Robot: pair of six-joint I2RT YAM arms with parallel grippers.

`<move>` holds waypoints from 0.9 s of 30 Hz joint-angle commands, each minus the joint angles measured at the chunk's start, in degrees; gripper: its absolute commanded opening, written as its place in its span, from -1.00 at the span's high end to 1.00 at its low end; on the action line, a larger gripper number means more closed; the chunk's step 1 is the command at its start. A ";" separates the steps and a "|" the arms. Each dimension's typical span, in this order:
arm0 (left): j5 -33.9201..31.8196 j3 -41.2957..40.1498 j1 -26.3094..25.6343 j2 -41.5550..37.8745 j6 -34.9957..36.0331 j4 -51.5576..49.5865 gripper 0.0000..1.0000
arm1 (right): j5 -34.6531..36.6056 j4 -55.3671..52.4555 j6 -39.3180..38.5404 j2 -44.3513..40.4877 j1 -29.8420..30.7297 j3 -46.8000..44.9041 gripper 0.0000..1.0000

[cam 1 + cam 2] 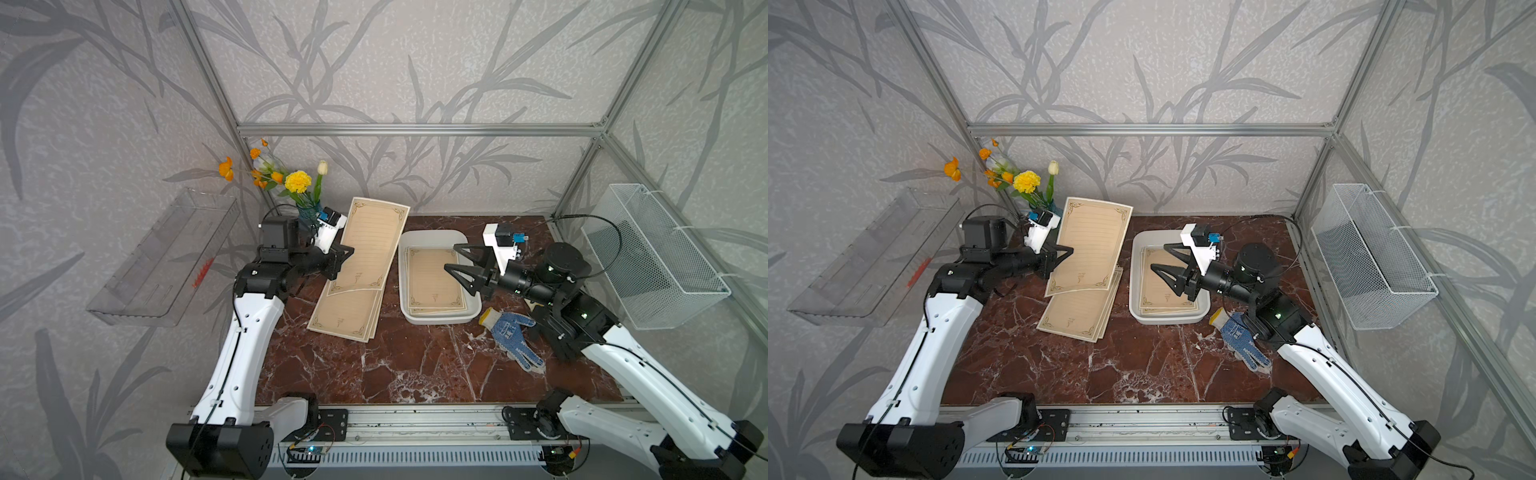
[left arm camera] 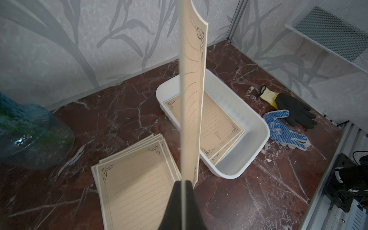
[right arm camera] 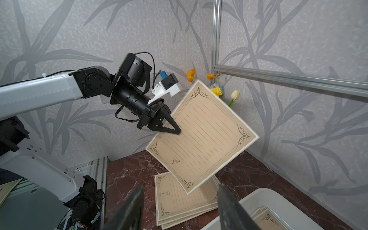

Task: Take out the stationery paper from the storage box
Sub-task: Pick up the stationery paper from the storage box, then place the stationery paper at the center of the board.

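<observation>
My left gripper (image 1: pixel 348 251) (image 2: pixel 183 182) is shut on the edge of one tan sheet of stationery paper (image 1: pixel 372 245) (image 3: pixel 205 135). It holds the sheet tilted in the air over a pile of like sheets (image 1: pixel 349 316) (image 2: pixel 135 179) lying on the table left of the white storage box (image 1: pixel 440 319) (image 2: pixel 256 123). More sheets (image 1: pixel 432 282) (image 2: pixel 219 123) lie flat inside the box. My right gripper (image 1: pixel 451 257) (image 3: pixel 180 186) hovers open over the box's right side, nothing between its fingers.
A glass vase of flowers (image 1: pixel 307 208) stands at the back left, behind the left wrist. A blue dotted glove (image 1: pixel 513 336) and a black glove (image 2: pixel 294 111) lie right of the box. A wire basket (image 1: pixel 656 257) hangs on the right wall, a clear shelf tray (image 1: pixel 166 257) on the left.
</observation>
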 commanded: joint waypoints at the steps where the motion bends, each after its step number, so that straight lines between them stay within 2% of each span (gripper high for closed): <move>1: -1.88 1.66 2.25 2.59 3.58 -8.19 1.00 | 0.80 0.63 -1.70 -0.07 0.40 0.35 -0.17; 6: 4.60 2.83 5.86 7.55 4.74 -12.60 1.00 | 0.80 0.50 -2.80 -0.06 1.14 -0.25 -0.17; 11: 10.70 6.37 6.31 12.32 7.62 -18.73 1.00 | 1.53 0.19 -3.34 -0.24 1.97 -0.97 -0.17; 15: 11.04 8.97 6.45 16.48 9.51 -23.75 1.00 | 2.37 -0.29 -4.10 -0.07 2.84 -1.27 -0.17; 20: 12.50 10.71 6.97 20.46 9.51 -24.83 1.00 | 2.38 -2.26 -6.76 0.55 4.17 -0.28 -0.17; 27: 15.66 17.49 7.33 32.37 13.90 -33.85 1.00 | 3.35 -3.77 -9.21 0.46 4.79 0.29 -0.17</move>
